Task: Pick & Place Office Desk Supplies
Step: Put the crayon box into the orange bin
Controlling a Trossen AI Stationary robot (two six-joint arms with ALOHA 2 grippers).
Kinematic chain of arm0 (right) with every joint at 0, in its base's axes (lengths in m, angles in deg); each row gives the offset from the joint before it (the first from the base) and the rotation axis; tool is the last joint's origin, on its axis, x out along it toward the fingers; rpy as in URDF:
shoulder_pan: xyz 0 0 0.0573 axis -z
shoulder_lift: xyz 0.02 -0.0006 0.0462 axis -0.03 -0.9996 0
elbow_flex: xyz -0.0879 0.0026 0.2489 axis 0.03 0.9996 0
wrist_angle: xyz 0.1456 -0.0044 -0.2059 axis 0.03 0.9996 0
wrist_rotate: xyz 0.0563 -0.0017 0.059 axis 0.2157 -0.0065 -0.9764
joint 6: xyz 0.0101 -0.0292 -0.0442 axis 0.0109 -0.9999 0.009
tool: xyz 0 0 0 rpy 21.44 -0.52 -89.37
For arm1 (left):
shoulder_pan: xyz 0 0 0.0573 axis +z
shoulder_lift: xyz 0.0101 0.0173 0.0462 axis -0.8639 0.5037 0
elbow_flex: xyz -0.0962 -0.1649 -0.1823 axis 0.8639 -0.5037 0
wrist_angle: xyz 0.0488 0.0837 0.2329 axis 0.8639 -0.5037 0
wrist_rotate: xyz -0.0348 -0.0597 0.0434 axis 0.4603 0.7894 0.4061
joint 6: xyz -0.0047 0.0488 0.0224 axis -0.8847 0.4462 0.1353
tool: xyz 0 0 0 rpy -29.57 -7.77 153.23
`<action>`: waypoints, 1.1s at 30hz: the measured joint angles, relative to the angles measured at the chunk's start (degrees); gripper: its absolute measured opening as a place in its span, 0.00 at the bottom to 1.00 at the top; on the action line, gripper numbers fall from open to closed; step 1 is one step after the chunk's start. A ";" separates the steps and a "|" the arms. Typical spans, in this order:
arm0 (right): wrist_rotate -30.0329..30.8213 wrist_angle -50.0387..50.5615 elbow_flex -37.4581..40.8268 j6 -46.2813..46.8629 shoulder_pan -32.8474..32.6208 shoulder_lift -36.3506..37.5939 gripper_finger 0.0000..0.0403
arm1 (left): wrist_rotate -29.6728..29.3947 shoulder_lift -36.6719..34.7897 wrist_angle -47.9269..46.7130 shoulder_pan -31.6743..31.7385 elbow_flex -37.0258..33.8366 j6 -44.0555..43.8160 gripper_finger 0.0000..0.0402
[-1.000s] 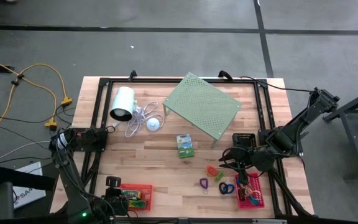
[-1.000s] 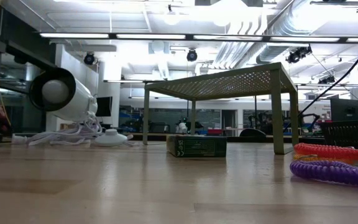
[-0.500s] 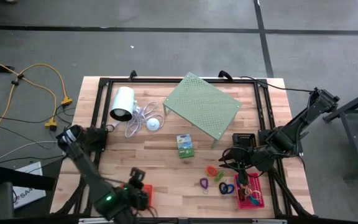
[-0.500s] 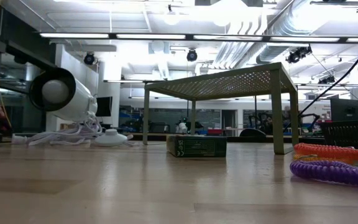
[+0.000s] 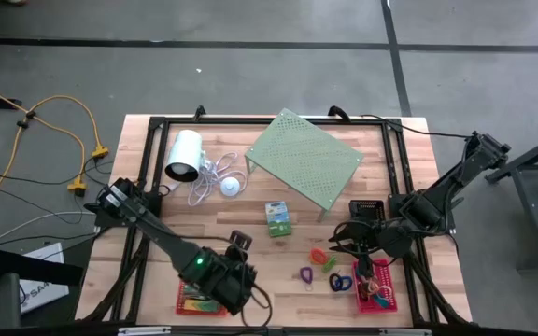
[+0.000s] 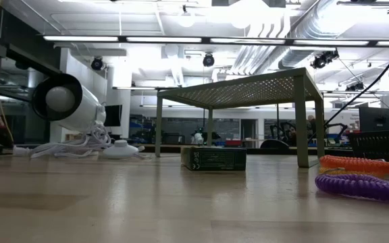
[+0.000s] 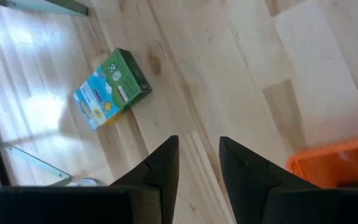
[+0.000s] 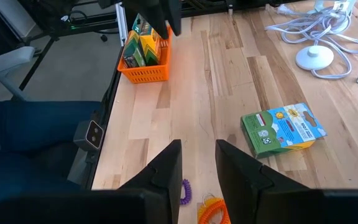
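A green-white box [image 5: 277, 218] lies flat on the wood near the table's middle and also shows in the low view [image 6: 213, 158]. My left gripper [image 5: 239, 245] hovers open near the front edge, left of the box [image 7: 112, 87], with nothing between its fingers [image 7: 197, 140]. In front of it, at the near left, stands the red basket [image 5: 194, 301], which has green-and-yellow boxes in it [image 8: 145, 53]. My right gripper [image 5: 344, 239] hangs open and empty [image 8: 197, 144] over the coloured coil loops [image 5: 323, 261]. The pink basket [image 5: 377, 289] and the black basket [image 5: 366, 209] stand at the right.
The pale green perforated shelf [image 5: 304, 161] stands on its legs at the far middle. A white cylinder [image 5: 183, 155] with a coiled cord [image 5: 215, 177] lies at the far left. Bare wood lies between the red basket and the box. A person's leg [image 8: 30, 124] shows beside the table.
My left gripper has swung from over the red basket at the near left toward the table's right and a little farther in, toward the green-white box. Its wrist has rolled as it went. It stays open. The right arm and all the objects have kept still.
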 joint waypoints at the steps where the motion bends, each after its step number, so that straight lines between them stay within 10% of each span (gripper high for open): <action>1: 0.00 0.00 0.01 0.01 0.00 0.00 0.21 | 0.65 0.00 0.29 0.71 -0.30 0.02 0.27; 33: 0.00 0.00 0.01 0.01 0.01 -0.02 0.21 | 26.60 -14.54 45.48 30.53 -36.26 9.07 0.27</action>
